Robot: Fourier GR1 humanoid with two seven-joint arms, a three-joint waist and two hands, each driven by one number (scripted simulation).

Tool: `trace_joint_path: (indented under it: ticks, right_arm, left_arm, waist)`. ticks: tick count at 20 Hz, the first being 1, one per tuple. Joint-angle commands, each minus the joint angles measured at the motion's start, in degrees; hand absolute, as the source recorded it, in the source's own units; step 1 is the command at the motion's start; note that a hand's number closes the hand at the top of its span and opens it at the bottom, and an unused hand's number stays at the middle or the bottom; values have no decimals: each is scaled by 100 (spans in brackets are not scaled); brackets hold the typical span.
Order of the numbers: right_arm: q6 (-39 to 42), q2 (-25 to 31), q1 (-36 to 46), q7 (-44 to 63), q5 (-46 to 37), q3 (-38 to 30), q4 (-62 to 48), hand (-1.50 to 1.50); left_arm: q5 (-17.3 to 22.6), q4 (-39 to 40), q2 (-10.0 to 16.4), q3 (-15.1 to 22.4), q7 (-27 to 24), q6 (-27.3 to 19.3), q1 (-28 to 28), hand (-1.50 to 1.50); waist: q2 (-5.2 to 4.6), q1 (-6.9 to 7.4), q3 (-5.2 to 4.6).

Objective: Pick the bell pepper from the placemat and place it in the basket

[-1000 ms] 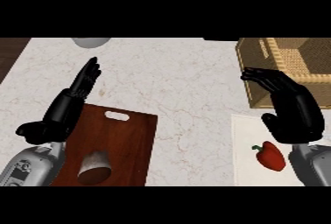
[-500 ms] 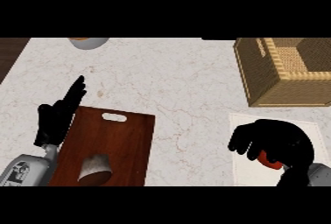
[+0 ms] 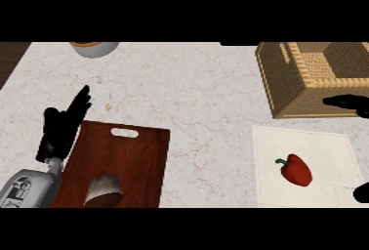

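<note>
The red bell pepper [image 3: 296, 169] with a green stem lies on the white placemat [image 3: 317, 141] at the lower right, with nothing touching it. The woven basket [image 3: 288, 93] stands just beyond the placemat at the upper right. Only two black bits of my right hand [image 3: 352, 102] show at the right edge, one beside the basket's front wall and one low near the placemat's corner. The rest of that hand is out of view. My left hand [image 3: 61, 127] rests open at the left, fingers pointing up, beside the cutting board.
A dark wooden cutting board [image 3: 122, 156] with a handle slot lies at the lower left, and a pale rounded object [image 3: 103, 189] sits on it. A grey bowl [image 3: 93, 48] stands at the counter's far edge. Marble counter lies between board and placemat.
My right hand, which covered the bell pepper half a second ago, has moved off to the right edge. The pepper now lies uncovered on the placemat. The left hand has barely moved.
</note>
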State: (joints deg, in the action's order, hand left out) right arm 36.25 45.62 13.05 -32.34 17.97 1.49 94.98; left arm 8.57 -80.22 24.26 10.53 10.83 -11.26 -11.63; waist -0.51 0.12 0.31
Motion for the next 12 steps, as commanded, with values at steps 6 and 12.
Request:
trace_joint_path:
  ticks: [6,12]
  right_arm:
    - [1177,1749,234,-1498,-1796,462,43,-150]
    - [601,2237,35,-2497,-2401,1058,-271,-150]
  left_arm:
    - [48,189,8,-29,90,174,-227,0]
    - [-22,125,-109,77,97,156,-256,0]
  waist:
    - [-55,154,5]
    - [-52,247,9]
